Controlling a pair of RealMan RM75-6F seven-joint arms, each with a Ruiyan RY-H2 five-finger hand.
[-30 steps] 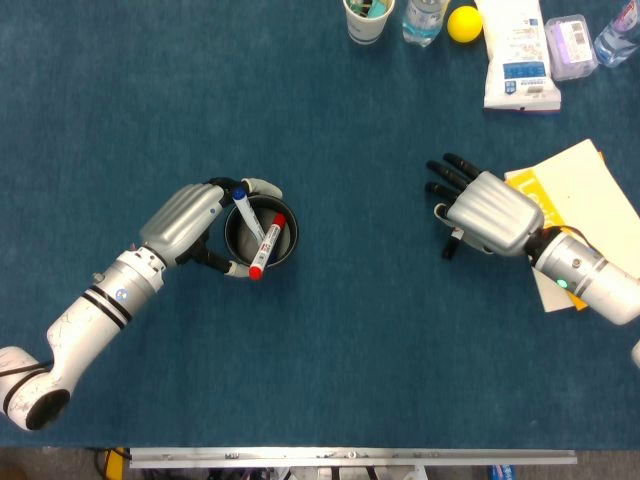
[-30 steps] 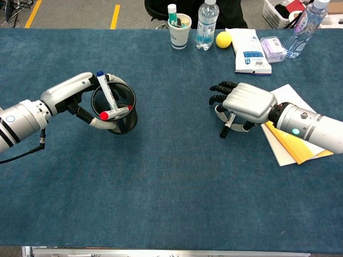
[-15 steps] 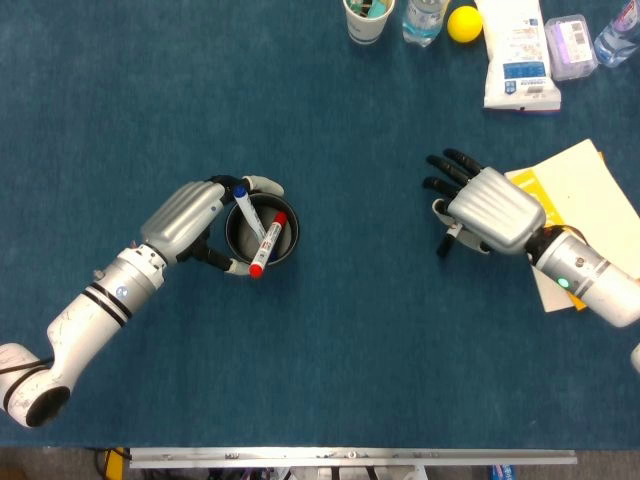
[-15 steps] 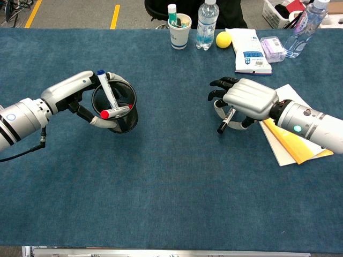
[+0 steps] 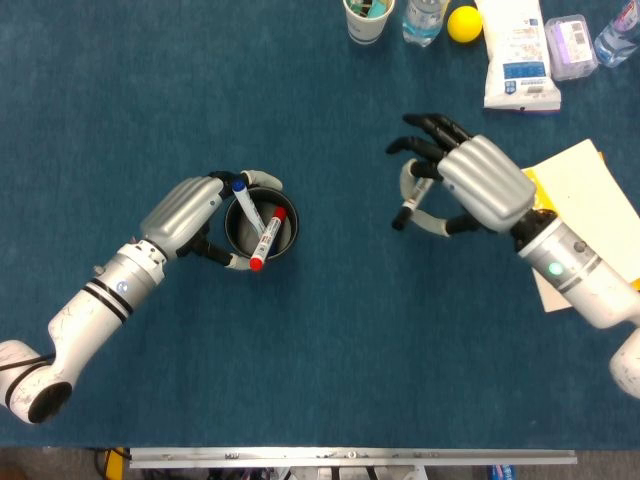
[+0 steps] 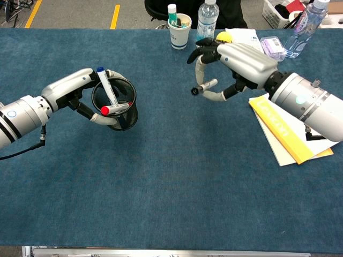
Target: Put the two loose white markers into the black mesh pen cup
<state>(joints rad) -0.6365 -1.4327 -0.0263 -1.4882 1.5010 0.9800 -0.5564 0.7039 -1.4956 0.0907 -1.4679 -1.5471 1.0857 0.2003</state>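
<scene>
Rising toward the upper centre, the right hand [image 6: 236, 61] is carrying a white marker [image 6: 205, 85]; the left hand [image 6: 80, 93] is gripping the pen cup [image 6: 115, 104] at mid-left.

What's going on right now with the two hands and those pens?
Left hand grips the black mesh pen cup, two markers inside. Right hand holds a black-capped marker above the table. Path to cup open.

Right hand [image 5: 470, 185] covers part of the held black-capped marker [image 6: 204, 86]; its capped end and some of its barrel show. Pen cup [image 6: 122, 110] interior hides the lower end of the blue marker. Left arm runs off the chest view's left edge. Labels on the far packets are too small to read.
</scene>
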